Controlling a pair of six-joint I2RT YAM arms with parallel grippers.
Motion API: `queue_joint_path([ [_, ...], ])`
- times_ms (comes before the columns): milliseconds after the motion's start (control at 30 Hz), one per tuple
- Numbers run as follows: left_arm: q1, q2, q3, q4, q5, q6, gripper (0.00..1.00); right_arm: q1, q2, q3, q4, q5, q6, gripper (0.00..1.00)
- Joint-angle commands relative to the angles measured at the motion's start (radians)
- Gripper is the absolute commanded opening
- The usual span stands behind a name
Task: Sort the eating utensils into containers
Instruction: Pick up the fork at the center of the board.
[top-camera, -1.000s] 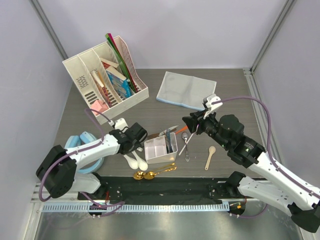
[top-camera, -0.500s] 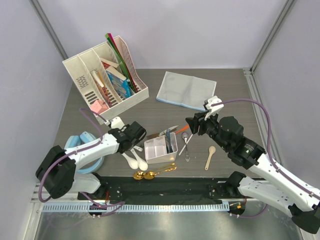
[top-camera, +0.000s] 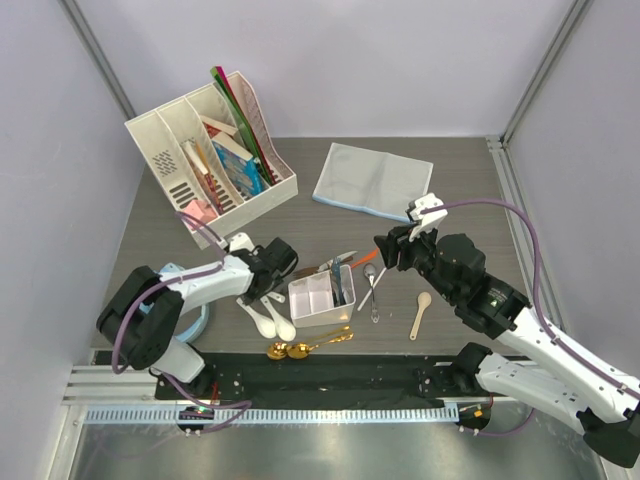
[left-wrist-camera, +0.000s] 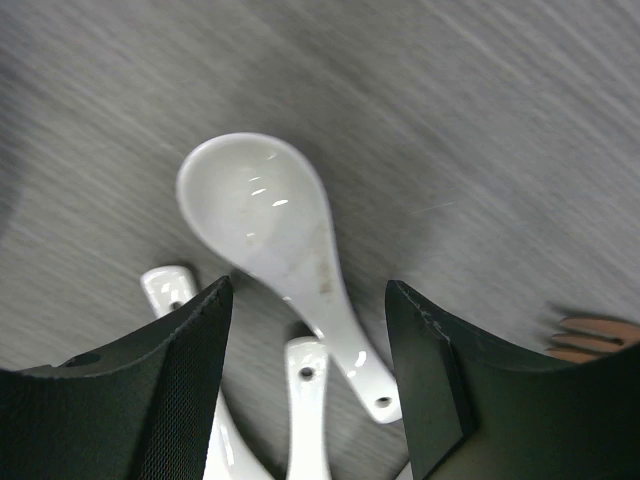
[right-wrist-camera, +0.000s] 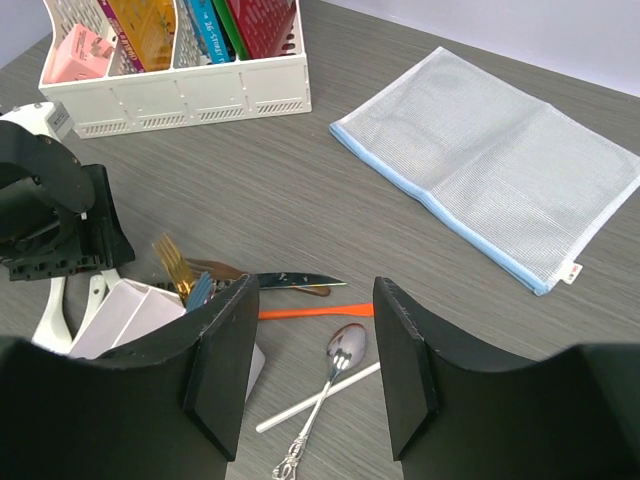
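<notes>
Left tool (left-wrist-camera: 308, 290) spread, seemingly above white spoon (left-wrist-camera: 260, 205)

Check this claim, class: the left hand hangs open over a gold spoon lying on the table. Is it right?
Wrong in one respect: the spoon is not gold. The left hand hangs open over a white ceramic soup spoon lying on the table, as the left wrist view shows.
</notes>
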Motion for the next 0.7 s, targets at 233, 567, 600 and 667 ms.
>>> queue_joint_path([
  [233, 0.026, 0.097, 0.079, 0.059, 0.0, 0.037, 0.57, 0.003, -0.002, 0.005, 0.014, 0.073, -0.032, 0.58],
  [567, 0.035, 0.109, 0.029, 0.197, 0.126, 0.14, 0.04, 0.003, 0.022, -0.006, 0.013, 0.122, -0.019, 0.58],
  [600, 0.035, 0.111, 0.029, 0.2, 0.132, 0.147, 0.0, 0.003, 0.021, -0.009, 0.014, 0.124, -0.019, 0.58],
  [667, 0.035, 0.112, 0.03, 0.205, 0.149, 0.175, 0.0, 0.003, 0.021, -0.013, 0.013, 0.128, -0.016, 0.58],
])
